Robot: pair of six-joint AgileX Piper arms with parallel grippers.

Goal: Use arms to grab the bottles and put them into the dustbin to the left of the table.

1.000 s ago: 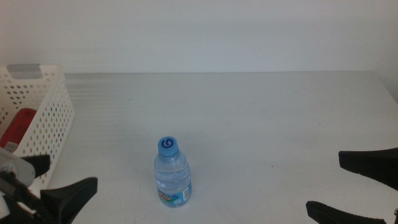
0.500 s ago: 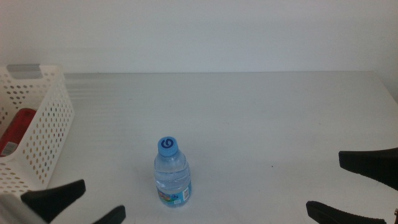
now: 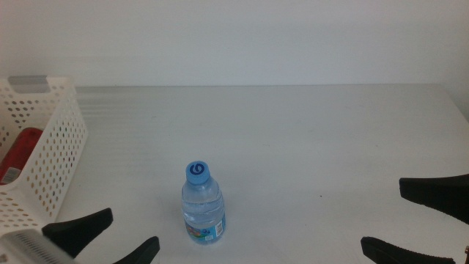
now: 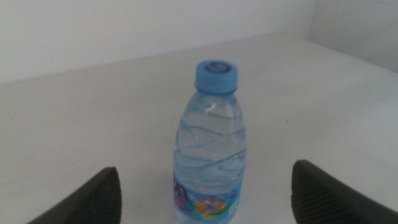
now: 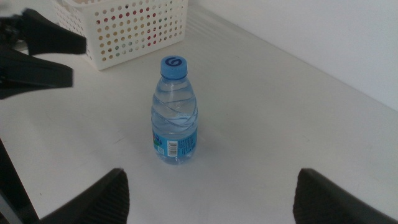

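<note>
While upright on the table [image 3: 308, 139], bottle [image 3: 202, 207] ahead of left pincer's [image 3: 102, 238] released jaws.

The dustbin [image 3: 45, 139] is cut off at the left edge; its wall hides most of the can [image 3: 18, 155].

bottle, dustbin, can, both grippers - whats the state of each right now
water bottle: upright on the table, blue cap on, not held
dustbin: upright at the table's left edge, holding the can
red can: inside the dustbin, partly hidden by its wall
left gripper: open, low beside the bottle on the dustbin side, not touching it
right gripper: open, waiting at the table's right edge
</note>
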